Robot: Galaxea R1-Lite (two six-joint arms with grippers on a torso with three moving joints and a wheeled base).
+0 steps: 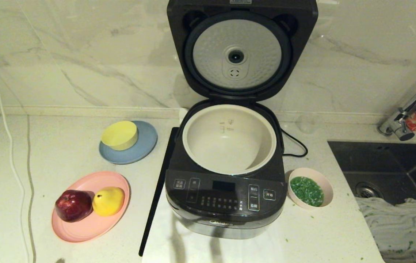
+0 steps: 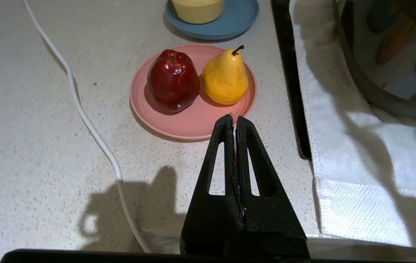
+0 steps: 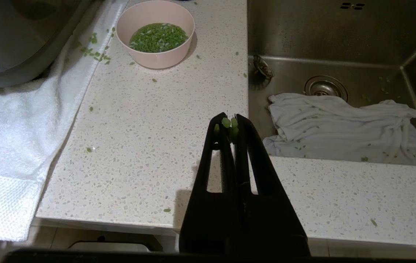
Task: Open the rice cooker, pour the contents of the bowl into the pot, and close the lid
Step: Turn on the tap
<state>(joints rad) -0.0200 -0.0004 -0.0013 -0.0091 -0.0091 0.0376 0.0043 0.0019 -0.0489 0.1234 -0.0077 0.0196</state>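
The rice cooker [image 1: 226, 204] stands in the middle of the counter with its lid [image 1: 237, 54] swung fully up, silver underside showing. The off-white pot [image 1: 200, 142] inside looks empty. Just right of the cooker sits the pale pink bowl [image 1: 326, 184], upright, holding the green contents [image 1: 306, 190]. Neither arm shows in the head view. My right gripper [image 3: 229, 118] hovers shut above the counter's front edge, well short of the bowl [image 3: 156, 60], with a few green bits stuck at its tips. My left gripper [image 2: 234, 117] is shut on nothing, near the pink plate.
A pink plate [image 1: 83, 230] with a red apple [image 1: 72, 205] and yellow pear [image 1: 108, 201] lies front left; behind it a yellow bowl [image 1: 119, 135] rests on a blue plate [image 1: 145, 146]. A white towel [image 3: 7, 146] underlies the cooker. A sink [image 1: 394, 164] with a cloth [image 3: 339, 124] is at right. A white cable [image 2: 91, 128] runs along the left.
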